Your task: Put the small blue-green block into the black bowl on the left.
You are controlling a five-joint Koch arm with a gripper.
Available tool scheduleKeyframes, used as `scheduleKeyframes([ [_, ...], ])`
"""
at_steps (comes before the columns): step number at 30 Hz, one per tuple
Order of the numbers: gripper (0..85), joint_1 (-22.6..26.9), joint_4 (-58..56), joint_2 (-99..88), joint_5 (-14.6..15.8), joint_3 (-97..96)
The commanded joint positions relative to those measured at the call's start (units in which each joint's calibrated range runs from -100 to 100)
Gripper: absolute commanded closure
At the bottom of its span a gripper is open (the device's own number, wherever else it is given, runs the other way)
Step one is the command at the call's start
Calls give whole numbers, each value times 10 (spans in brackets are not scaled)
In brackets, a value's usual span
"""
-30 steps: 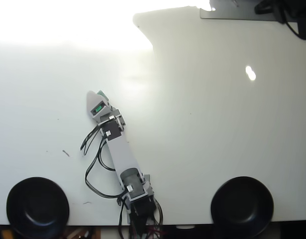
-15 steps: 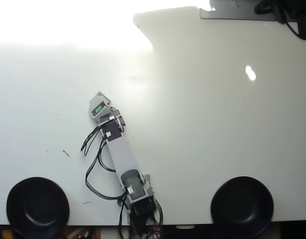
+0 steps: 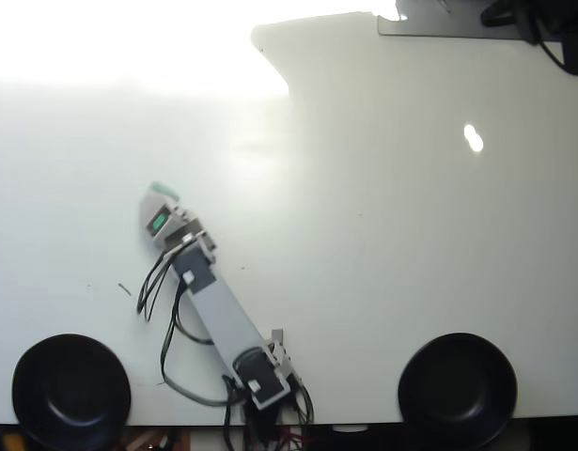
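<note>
Listing from the left of the overhead view: black bowl (image 3: pixel 70 391), well below and left of the end effector (image 3: pixel 157 194), on the white surface (image 3: pixel 382 244). End effector: jaws stacked under the camera, closed on the block. Small blue-green block (image 3: pixel 164 190): teal sliver at its tip, held. Twin bowl (image 3: pixel 457 378): far right. Risk: an insecure grip would drop the block short of the bowl.

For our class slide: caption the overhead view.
Grey arm reaches over white table, teal block at its end effector, between two glossy black bowls.
</note>
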Motion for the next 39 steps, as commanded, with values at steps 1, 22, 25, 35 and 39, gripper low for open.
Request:
scheduleKeyframes([
  [1,823,24,-19,-57,-2,52],
  [22,823,219,-75,-206,-31,76],
  [25,823,245,-72,-217,-55,75],
  [35,823,305,7,-231,-193,37],
  [39,823,317,77,-238,-267,-6],
])
